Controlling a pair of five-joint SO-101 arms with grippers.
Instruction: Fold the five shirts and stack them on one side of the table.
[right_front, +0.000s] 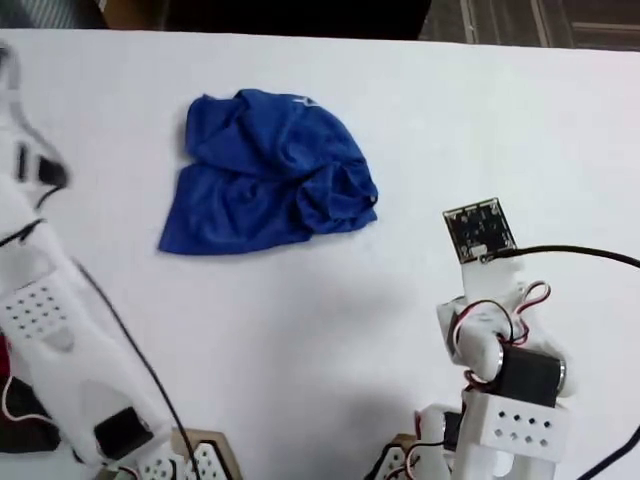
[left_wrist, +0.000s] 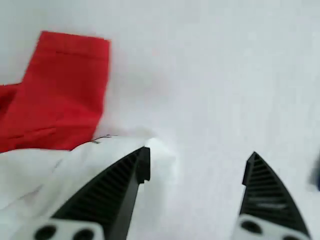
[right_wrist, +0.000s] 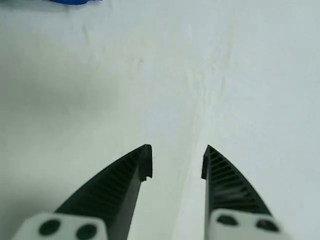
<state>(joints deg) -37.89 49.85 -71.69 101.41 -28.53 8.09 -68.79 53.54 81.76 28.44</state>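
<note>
Blue shirt lies crumpled; L end effector spread wide by red shirt; R end effector parted, empty.

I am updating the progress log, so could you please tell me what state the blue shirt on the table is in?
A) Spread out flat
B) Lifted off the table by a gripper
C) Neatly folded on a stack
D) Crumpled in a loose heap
D: the blue shirt lies bunched and wrinkled in a heap on the white table, unfolded and on its own.
</note>
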